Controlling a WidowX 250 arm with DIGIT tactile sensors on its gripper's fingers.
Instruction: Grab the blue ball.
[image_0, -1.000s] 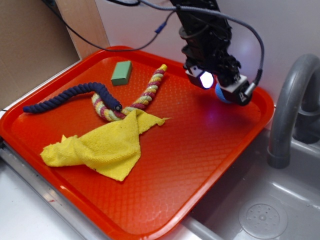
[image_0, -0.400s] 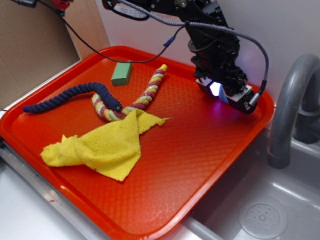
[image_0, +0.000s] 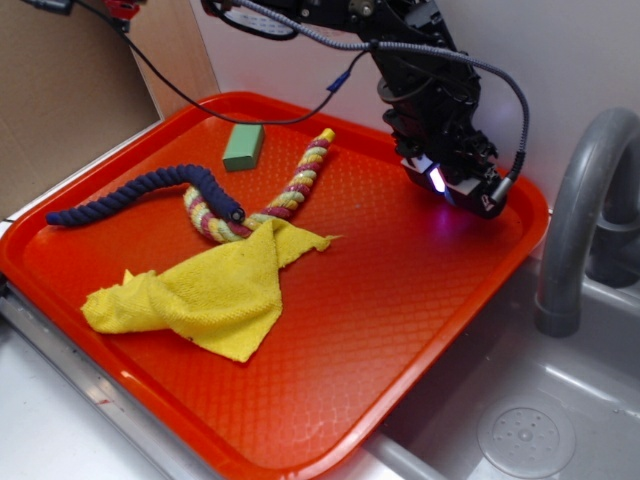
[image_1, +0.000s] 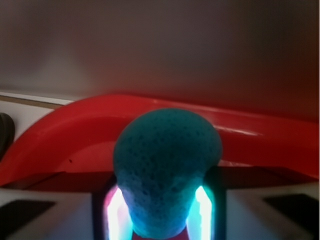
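In the wrist view the blue ball (image_1: 165, 160) fills the middle, pinched and squeezed narrow at its lower half between my two lit fingers (image_1: 116, 212). My gripper (image_1: 161, 207) is shut on it. Behind the ball runs the red tray's raised rim (image_1: 75, 125). In the exterior view the gripper (image_0: 455, 190) is low over the tray's far right corner (image_0: 525, 215), and its black body hides the ball.
On the tray lie a green block (image_0: 243, 146), a dark navy rope (image_0: 140, 192), a striped multicoloured rope (image_0: 290, 192) and a crumpled yellow cloth (image_0: 210, 290). A grey faucet (image_0: 580, 220) and a sink (image_0: 520, 430) stand to the right. A wall is close behind.
The gripper has stayed at the tray's far right corner and closed round the blue ball. The ball showed beside the fingers a second ago and is now covered in the exterior view.
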